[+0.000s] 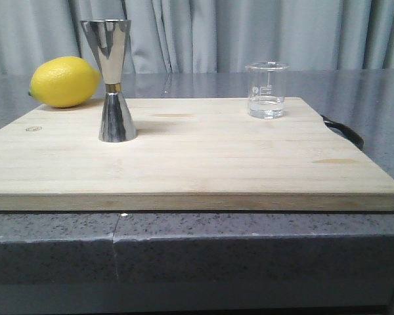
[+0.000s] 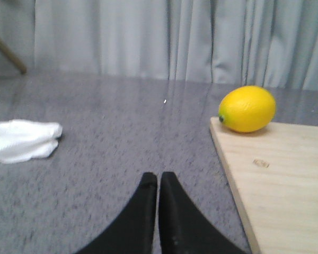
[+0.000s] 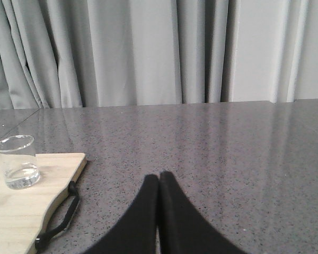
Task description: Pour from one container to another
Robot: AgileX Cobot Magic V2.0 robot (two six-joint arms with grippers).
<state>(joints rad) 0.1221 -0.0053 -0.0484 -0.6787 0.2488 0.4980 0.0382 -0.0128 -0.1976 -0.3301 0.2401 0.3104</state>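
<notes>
Neither of my tools appears in the front view. There the steel jigger (image 1: 115, 79) stands upright in the left half of the frame on the wooden board (image 1: 184, 164), and the glass beaker (image 1: 266, 90) stands upright right of centre with a little clear liquid inside. A lemon (image 1: 65, 81) lies at the upper left, at the board's far corner. Only my left wrist view shows my left tool (image 2: 158, 182), tips together over the grey surface (image 2: 122, 132), plus a white cloth (image 2: 21, 140). Only my right wrist view shows my right tool (image 3: 159, 182), tips together, and the board's black strap (image 3: 61, 219).
</notes>
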